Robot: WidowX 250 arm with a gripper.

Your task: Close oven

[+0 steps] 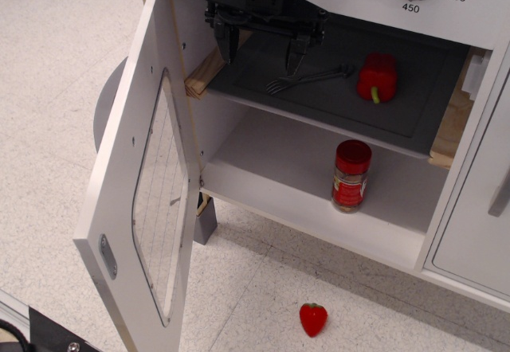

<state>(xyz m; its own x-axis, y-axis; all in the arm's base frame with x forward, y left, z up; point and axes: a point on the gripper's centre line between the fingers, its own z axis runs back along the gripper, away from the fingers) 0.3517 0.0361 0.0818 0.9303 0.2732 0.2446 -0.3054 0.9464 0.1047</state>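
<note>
The end effector (264, 49) is hovering open and empty inside the oven (319, 129); next, retreating and pushing the door (147, 177) shut.

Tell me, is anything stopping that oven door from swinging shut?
The pincer itself may. It hangs at the front of the opening, above the dark tray and near the fork, perhaps in the door's path. The pepper and jar sit inside, clear of it.
</note>
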